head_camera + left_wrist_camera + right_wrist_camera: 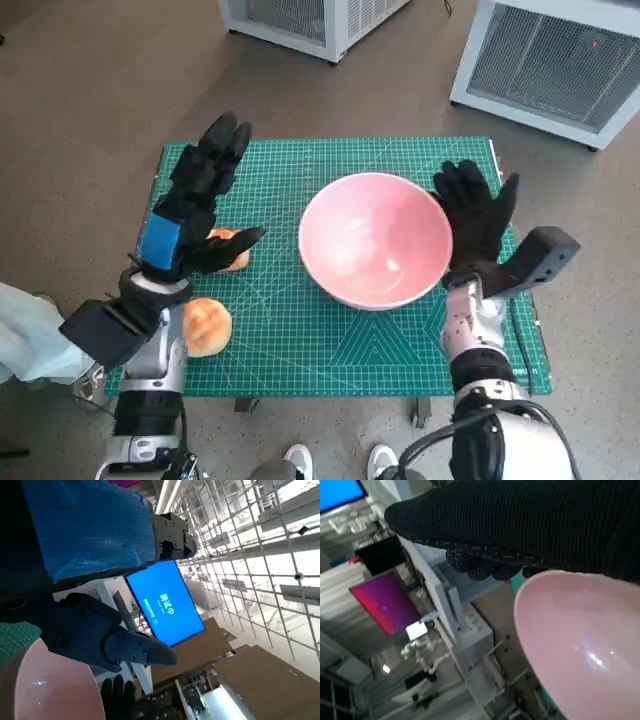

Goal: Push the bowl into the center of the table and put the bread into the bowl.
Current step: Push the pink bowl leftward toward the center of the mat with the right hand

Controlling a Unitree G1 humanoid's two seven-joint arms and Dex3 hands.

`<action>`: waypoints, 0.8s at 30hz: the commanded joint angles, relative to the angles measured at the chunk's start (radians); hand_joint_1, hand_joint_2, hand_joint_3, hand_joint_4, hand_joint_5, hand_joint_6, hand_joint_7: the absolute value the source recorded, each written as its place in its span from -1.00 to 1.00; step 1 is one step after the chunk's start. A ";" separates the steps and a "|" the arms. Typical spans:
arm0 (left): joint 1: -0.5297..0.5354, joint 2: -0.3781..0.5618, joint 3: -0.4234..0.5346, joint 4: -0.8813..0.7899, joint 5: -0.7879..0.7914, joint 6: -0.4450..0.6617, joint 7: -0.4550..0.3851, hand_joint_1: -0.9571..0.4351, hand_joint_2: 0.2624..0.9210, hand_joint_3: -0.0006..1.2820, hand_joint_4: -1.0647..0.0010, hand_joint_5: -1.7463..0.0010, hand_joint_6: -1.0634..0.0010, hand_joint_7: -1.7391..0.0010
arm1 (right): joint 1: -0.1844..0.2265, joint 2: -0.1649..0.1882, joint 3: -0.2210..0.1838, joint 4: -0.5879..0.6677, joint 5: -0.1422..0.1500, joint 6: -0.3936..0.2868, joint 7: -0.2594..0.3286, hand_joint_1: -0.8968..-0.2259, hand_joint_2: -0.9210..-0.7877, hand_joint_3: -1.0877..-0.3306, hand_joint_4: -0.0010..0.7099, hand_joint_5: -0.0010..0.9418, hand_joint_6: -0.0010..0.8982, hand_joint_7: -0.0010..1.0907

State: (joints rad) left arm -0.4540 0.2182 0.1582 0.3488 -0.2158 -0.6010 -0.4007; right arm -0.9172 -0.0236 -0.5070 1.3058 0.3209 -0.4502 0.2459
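Head view: empty pink bowl [375,240] mid-mat, right hand [478,215] beside, both hands' fingers [222,140] spread.

Brown floor [90,90] is seen all round. White vented units are set at 12 o'clock [310,20] and 2 o'clock [560,65]. A lit blue screen [165,605] is shown.

My right hand [476,222] wears a matt ribbed knit glove, my left hand [196,205] hard black plastic under smooth blue tape, while the pink bowl [375,240] shows a glossy smooth finish, the green mat [300,345] a matt gridded surface, and the bread [207,326] a soft browned crust.
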 commanded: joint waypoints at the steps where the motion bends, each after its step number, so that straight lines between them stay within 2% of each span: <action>1: 0.019 0.005 0.010 -0.030 -0.011 -0.003 0.009 -0.30 1.00 -0.79 0.59 0.99 0.75 0.70 | -0.007 0.022 -0.014 0.021 0.012 0.030 0.005 -0.08 -1.00 -0.47 -0.30 -0.99 -0.30 -0.60; 7: 0.027 0.003 0.016 -0.037 -0.009 -0.004 0.020 -0.31 1.00 -0.79 0.59 0.99 0.73 0.71 | -0.014 0.034 -0.007 0.023 0.001 0.046 0.003 -0.09 -1.00 -0.46 -0.30 -0.99 -0.31 -0.61; 17: 0.031 -0.004 0.011 -0.039 -0.001 -0.006 0.038 -0.30 1.00 -0.79 0.59 1.00 0.70 0.72 | -0.023 0.048 0.018 0.026 -0.032 0.065 -0.034 -0.14 -1.00 -0.42 -0.33 -1.00 -0.29 -0.62; 24: 0.031 -0.010 0.001 -0.041 0.009 -0.008 0.048 -0.30 1.00 -0.79 0.59 1.00 0.69 0.73 | -0.027 0.037 0.031 0.024 -0.042 0.071 -0.042 -0.14 -1.00 -0.41 -0.33 -1.00 -0.28 -0.63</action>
State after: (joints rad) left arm -0.4300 0.2150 0.1648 0.3307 -0.2111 -0.6012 -0.3598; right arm -0.9452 0.0151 -0.4825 1.3144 0.2907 -0.3996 0.2195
